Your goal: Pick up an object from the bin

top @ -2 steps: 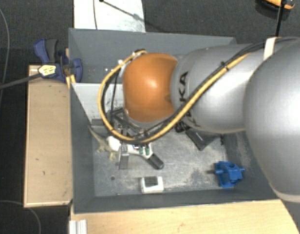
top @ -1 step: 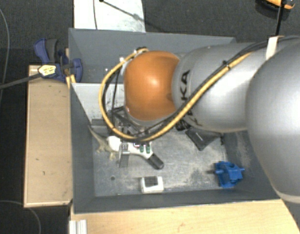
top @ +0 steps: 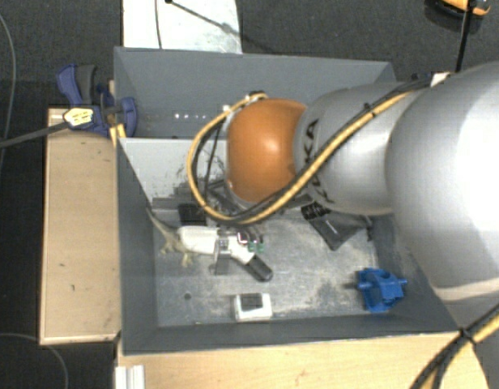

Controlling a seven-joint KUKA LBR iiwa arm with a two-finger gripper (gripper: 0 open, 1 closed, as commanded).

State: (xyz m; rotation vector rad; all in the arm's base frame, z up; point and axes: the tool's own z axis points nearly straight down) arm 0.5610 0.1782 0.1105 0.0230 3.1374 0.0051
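Observation:
My gripper (top: 231, 252) reaches down below the orange wrist cover into the middle of the bin. Right at its left side lies a white blocky thing (top: 198, 239), with a thin tan piece (top: 170, 241) beside it. A black pen-like stick (top: 261, 268) with a green bit at its upper end lies just to the gripper's right. I cannot make out anything held in the gripper.
A small white flat rectangle (top: 253, 305) lies near the front wall. A blue plastic toy (top: 380, 288) sits in the front right corner. Dark objects lie at the right (top: 334, 230) and at the back left (top: 189, 213), partly under the arm.

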